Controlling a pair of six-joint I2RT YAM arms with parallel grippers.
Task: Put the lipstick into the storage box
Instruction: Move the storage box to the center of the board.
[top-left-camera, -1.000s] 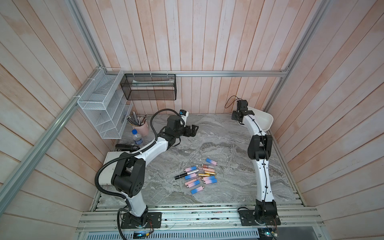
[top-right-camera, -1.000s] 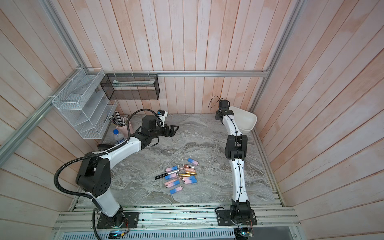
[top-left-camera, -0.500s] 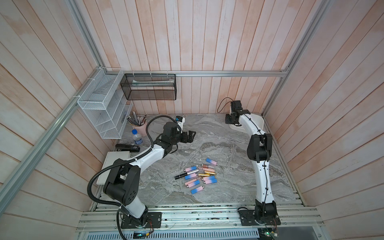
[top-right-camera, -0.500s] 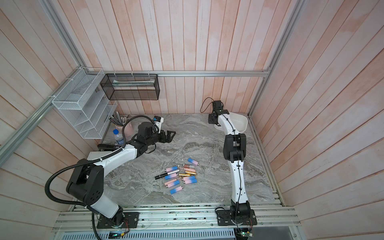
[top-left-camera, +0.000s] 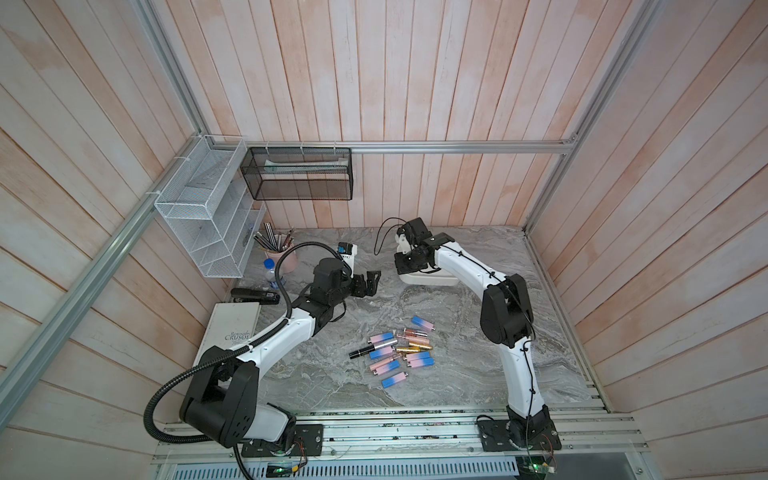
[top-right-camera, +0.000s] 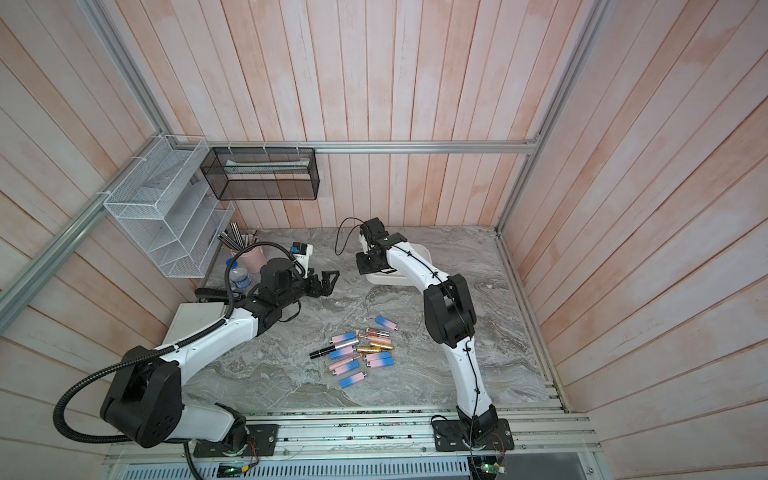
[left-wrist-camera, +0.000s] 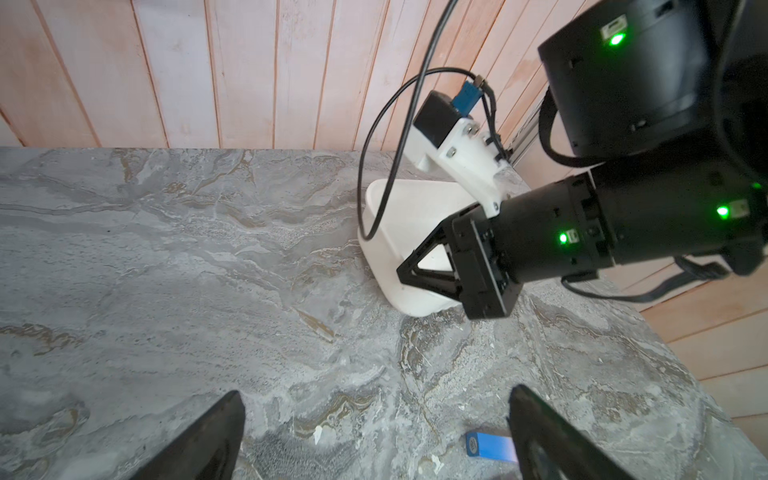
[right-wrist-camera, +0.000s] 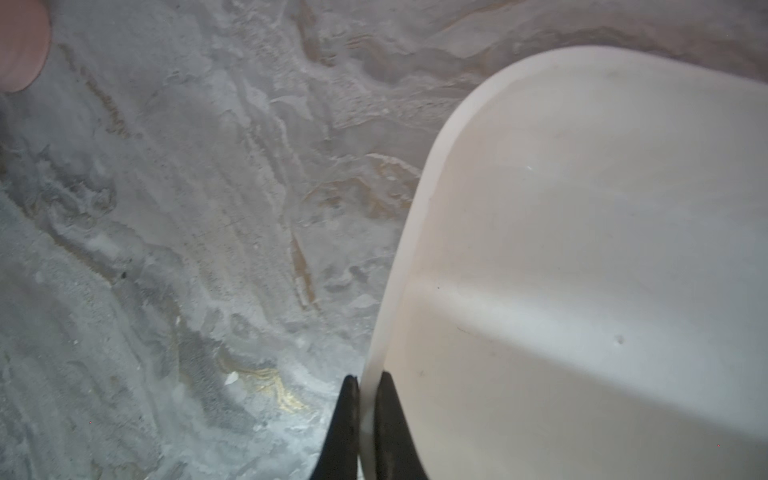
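Early in the task, by the look of it. Clamped on the thin rim of the storage box with the right gripper: one finger outside the wall, one inside, pinched tight on the plastic. Placed at about 1 o'clock from the centre of the tabletop in both top views, short of the back wall. No lipstick to be seen in the bare white interior on view, with the rest hidden under the right arm. Cannot tell whether resting flat or tipped up at the held end.

Spread wide and empty at 11 o'clock: the left gripper, hovering over bare marble and facing the box.

Left to do, as judged: all the actual loading. Lying loose in a tight cluster at 6 o'clock from the centre, the lipsticks, well apart from the box, none gripped.

Open marble between cluster and box, so a free path from 6 toward 1 o'clock. Crowded from 9 to 10 o'clock: pink cup and book, with white wire rack and black mesh basket on the walls above. Little finger room inside the cluster, tubes touching. Probably easier to start at its fringe, with the lone blue-and-pink tube at its 1 o'clock.
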